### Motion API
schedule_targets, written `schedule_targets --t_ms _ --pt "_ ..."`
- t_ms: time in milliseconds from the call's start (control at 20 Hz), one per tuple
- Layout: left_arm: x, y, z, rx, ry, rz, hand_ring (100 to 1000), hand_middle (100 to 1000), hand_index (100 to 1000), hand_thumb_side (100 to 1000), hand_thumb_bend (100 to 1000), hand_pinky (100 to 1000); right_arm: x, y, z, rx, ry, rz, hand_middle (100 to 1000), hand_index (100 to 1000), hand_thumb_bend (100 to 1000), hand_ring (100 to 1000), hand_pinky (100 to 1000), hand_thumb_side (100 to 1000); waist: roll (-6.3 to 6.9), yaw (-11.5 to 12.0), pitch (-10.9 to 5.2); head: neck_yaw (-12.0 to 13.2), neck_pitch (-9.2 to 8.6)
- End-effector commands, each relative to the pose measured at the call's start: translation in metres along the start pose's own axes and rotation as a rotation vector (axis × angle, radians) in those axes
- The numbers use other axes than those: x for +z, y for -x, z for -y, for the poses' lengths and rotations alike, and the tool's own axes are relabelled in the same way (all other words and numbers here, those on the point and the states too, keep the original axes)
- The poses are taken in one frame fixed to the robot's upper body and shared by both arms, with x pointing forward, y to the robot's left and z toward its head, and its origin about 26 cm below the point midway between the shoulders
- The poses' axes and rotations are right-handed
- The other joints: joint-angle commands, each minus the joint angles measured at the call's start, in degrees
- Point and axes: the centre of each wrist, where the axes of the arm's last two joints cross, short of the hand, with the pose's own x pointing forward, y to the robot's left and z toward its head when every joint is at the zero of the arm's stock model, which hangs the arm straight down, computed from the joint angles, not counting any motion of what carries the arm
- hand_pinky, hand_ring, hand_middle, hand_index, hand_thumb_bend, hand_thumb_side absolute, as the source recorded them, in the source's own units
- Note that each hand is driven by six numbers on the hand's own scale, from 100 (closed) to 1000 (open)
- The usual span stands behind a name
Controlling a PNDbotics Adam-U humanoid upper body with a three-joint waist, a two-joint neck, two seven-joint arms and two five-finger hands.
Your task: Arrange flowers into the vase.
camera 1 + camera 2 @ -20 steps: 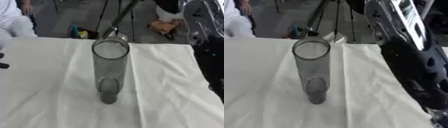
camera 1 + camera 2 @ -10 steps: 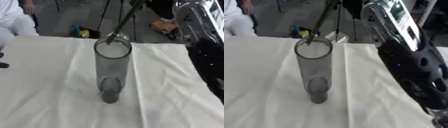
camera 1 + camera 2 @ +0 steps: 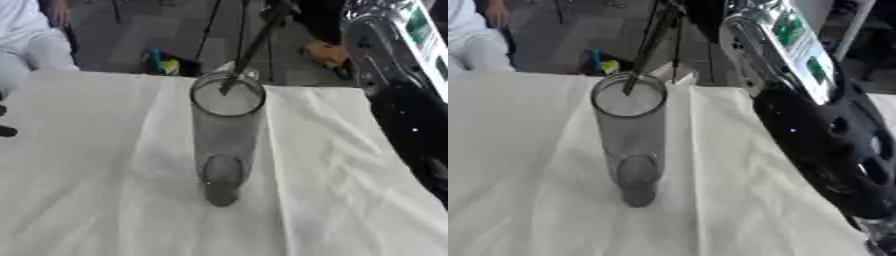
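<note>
A white cloth (image 3: 105, 165) covers the table from near edge to far edge, soft and matte, with long creases running toward the far side and a raised fold just right of centre. Beyond its far edge lies a grey floor (image 3: 131, 30) where thin dark tripod legs (image 3: 210, 30) stand beside a small yellow and blue object (image 3: 162, 64) and a tan object (image 3: 325, 51). A person in white (image 3: 31, 35) sits at the far left, away from the work.

The right arm (image 3: 824, 135) fills the right side of the right eye view: a glossy black shell with round recesses below, a silver joint section with green markings above, rising toward the upper edge. Its hand lies out of view past the top of both views, so whether its fingers are apart or closed cannot be told. A small dark shape (image 3: 7, 131) at the left edge of the left eye view is too little to identify, and the left hand cannot be made out.

The vase (image 3: 226, 145) stands upright at the middle of the cloth, a tall clear glass cylinder with a round open rim and a thick dark base. A thin dark flower stem (image 3: 249, 52) slants down from the upper right, its lower tip just inside the vase's rim on the far side.
</note>
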Motion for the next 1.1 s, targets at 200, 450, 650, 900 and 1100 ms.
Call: schedule_targets --t_ms 200,450,650,900,1100 --pt "-0.002 -0.005 0.0 -0.001 0.004 0.018 679 754 903 1000 100 556 -0.002 -0.004 0.008 0.031 0.029 0.019 100 100 458 100 100 324 -0.49 0.5 0.25 -1.1 -0.89" --pt "-0.001 -0.005 0.001 0.001 0.003 0.015 680 754 903 1000 100 556 -0.006 0.001 0.009 0.029 0.026 -0.001 100 100 454 100 100 309 -0.51 1.0 0.72 -1.6 -1.29" --pt "-0.001 -0.005 0.002 0.003 0.004 0.014 680 755 904 1000 100 555 -0.009 0.003 0.009 0.023 0.022 -0.013 100 100 453 100 100 298 -0.59 1.4 1.14 -1.8 -1.44" --pt "-0.001 -0.005 0.002 0.003 0.004 0.012 681 755 904 1000 100 556 -0.011 0.004 0.007 0.011 0.005 -0.026 100 100 450 100 100 285 -0.78 1.4 1.45 -1.7 -1.15" --pt "-0.001 -0.005 0.003 0.004 0.006 0.011 682 755 904 1000 100 557 -0.012 0.003 0.004 0.011 0.005 -0.033 100 100 457 100 100 301 -0.91 1.4 1.39 -1.7 -1.1"
